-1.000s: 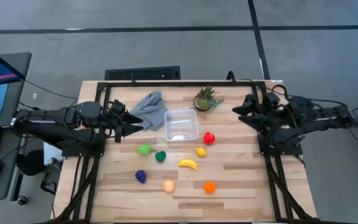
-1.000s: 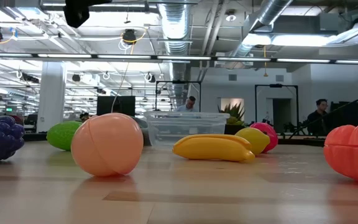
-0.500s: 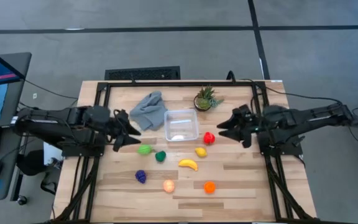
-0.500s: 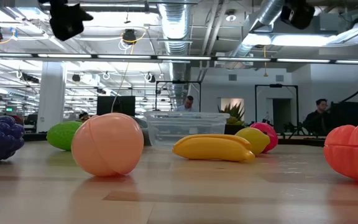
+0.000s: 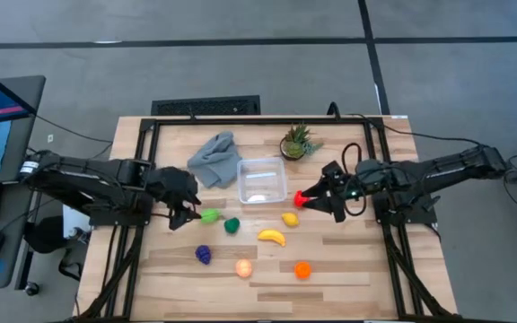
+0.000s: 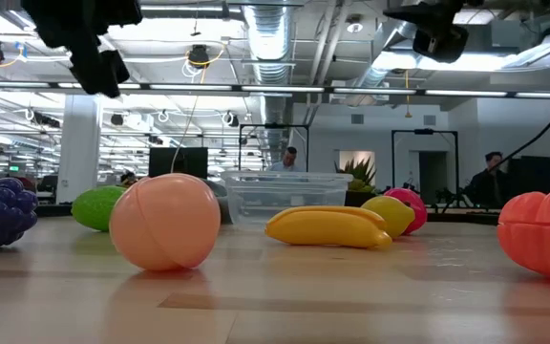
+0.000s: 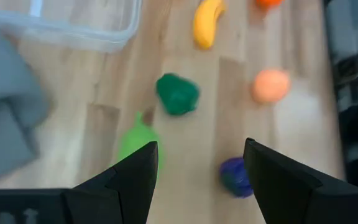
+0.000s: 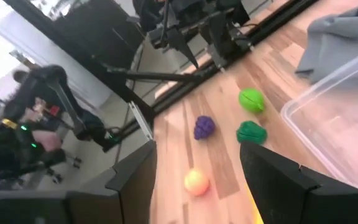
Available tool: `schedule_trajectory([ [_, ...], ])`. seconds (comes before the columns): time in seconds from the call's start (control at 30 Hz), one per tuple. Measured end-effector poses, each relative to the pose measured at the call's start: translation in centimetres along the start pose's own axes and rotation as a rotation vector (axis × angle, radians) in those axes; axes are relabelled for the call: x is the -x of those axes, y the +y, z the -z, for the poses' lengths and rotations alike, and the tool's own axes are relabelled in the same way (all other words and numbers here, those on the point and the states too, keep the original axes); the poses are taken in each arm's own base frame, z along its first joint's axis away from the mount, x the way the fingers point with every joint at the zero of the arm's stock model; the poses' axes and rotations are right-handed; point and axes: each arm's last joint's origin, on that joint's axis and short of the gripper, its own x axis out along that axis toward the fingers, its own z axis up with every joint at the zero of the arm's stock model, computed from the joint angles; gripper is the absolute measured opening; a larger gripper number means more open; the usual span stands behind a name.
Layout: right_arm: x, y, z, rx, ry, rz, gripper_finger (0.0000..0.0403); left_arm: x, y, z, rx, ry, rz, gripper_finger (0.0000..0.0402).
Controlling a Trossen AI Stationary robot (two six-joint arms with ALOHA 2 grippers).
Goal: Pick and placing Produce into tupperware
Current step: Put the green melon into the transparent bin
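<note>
The produce lies loose on the wooden table: a light green piece [image 5: 209, 215], a dark green one [image 5: 232, 225], a red one [image 5: 302, 198], a yellow one [image 5: 289, 218], a banana [image 5: 272, 237], a purple one [image 5: 203, 255], a peach one [image 5: 243, 266] and an orange one [image 5: 302, 268]. The clear tupperware [image 5: 261, 180] stands behind them. My left gripper [image 5: 187, 215] hangs open above the table, just left of the light green piece [image 7: 135, 140]. My right gripper [image 5: 319, 199] hangs open in the air, just right of the red piece. Neither holds anything.
A grey cloth [image 5: 215, 157] lies left of the tupperware, and a small potted plant [image 5: 297, 142] stands behind it at the right. Black frame rails run along the table's left, right and far sides. Bare wood lies along the near edge.
Both grippers have come down and in toward the table's middle. The left one has tipped downward and moved toward the light green piece. The right one has moved toward the red piece. No produce has moved.
</note>
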Motion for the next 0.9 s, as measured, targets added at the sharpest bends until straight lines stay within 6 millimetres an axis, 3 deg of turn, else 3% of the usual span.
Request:
schedule_trajectory([
  [0.23, 0.7, -0.7, 0.8, 0.049, 0.073, 0.094, 0.0255, -1.7, 0.3, -0.1, -0.131, 0.049, -0.157, 0.0226],
  [0.6, 1.2, -1.9, 2.2, 0.078, 0.205, 0.259, 0.0255, -4.7, 0.9, 0.6, -0.073, 0.244, -0.223, 0.0226],
  [0.9, 1.5, -2.2, 2.5, 0.092, 0.233, 0.292, 0.0255, -5.1, 0.8, 0.3, -0.063, 0.226, -0.220, 0.0249],
])
